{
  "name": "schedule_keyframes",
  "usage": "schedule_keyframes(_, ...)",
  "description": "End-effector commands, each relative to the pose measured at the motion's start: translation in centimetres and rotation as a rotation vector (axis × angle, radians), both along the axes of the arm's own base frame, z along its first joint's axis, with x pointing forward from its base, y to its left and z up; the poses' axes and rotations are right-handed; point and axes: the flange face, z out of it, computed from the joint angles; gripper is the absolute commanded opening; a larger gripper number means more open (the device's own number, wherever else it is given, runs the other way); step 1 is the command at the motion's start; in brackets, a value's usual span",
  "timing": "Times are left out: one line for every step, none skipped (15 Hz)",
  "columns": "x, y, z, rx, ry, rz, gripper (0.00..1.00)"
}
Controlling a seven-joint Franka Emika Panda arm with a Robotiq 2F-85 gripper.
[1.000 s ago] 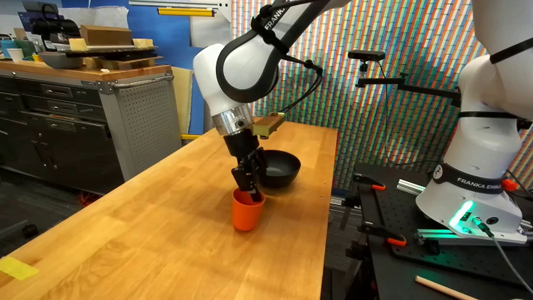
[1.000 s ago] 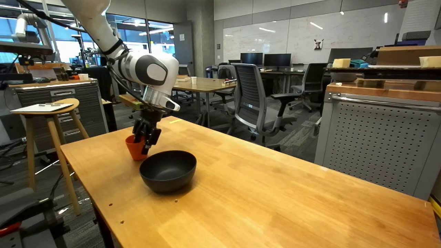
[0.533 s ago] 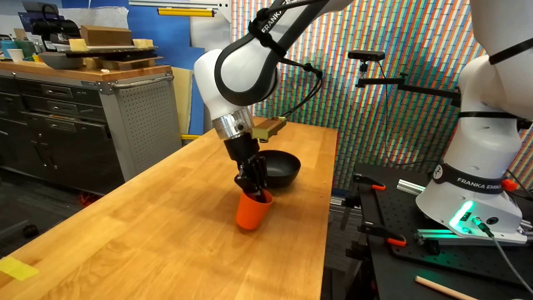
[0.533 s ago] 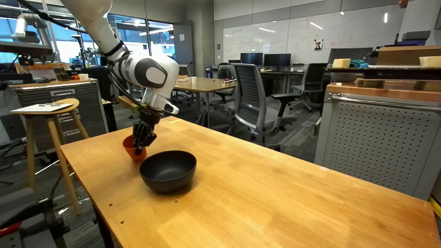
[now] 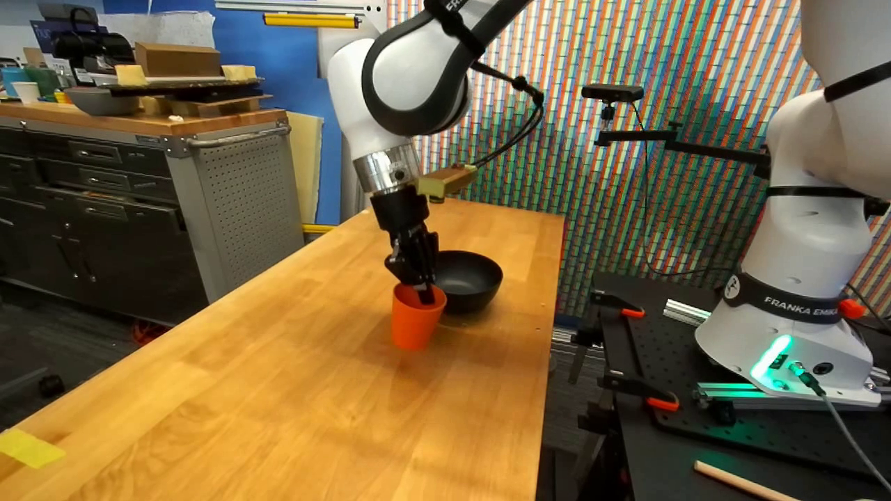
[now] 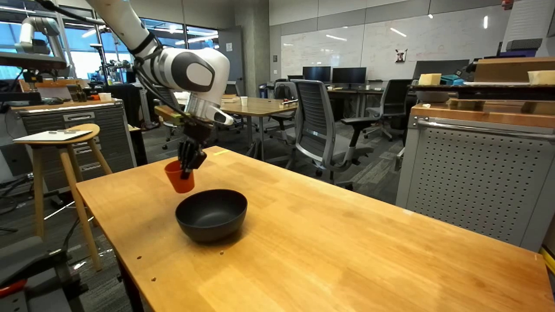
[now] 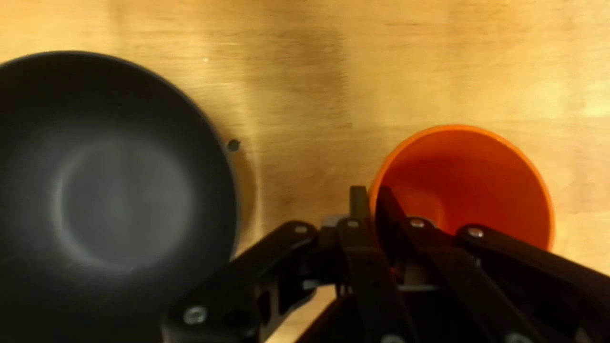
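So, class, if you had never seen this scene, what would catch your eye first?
First, probably, the bright orange cup, its rim pinched in the gripper over the wooden table. Next comes the black bowl, on the table beside it. In an exterior view, the multicoloured striped backdrop behind the table also stands out.

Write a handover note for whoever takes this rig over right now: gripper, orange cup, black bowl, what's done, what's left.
Gripper: shut on the rim of the orange cup, one of its fingers outside the wall, one inside.
Orange cup: mouth up, seemingly hanging above the wooden table; part of its inside is hidden.
Black bowl: upright on the table beside the cup, apart from it; nothing shows inside.
Done: cup gripped and, it appears, lifted.
Left: cup not yet set down or released.
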Motion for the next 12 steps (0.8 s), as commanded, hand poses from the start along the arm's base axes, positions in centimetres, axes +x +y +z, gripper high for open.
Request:
schedule_keyframes(-1.3, -5.2, 7.3, -0.079, -0.113, -0.102, 0.04)
schedule_keyframes(-1.6, -6.9, 9.0, -0.102, -0.142, -0.139, 0.04)
schedule_keyframes(-2.1, -8.9, 10.5, -0.125, -0.161, -0.187, 0.04)
schedule_keyframes(-2.5, -10.7, 11.4, -0.149, -0.167, -0.231, 0.04)
schedule_keyframes(-2.9, -12.4, 11.7, -0.177, -0.163, -0.276, 0.04)
schedule_keyframes(-3.3, -13.9, 11.9, -0.196, -0.151, -0.312, 0.04)
schedule_keyframes(-3.7, -15.2, 11.6, -0.208, -0.13, -0.343, 0.04)
schedule_keyframes(-4.1, -16.2, 11.0, -0.22, -0.1, -0.368, 0.04)
schedule_keyframes(-4.3, -16.9, 9.7, -0.22, -0.057, -0.384, 0.04)
schedule_keyframes(-4.6, -17.5, 8.3, -0.201, -0.01, -0.392, 0.04)
schedule_keyframes(-4.8, -17.9, 7.1, -0.192, 0.025, -0.395, 0.04)
schedule_keyframes(-4.8, -18.1, 5.8, -0.175, 0.058, -0.393, 0.04)
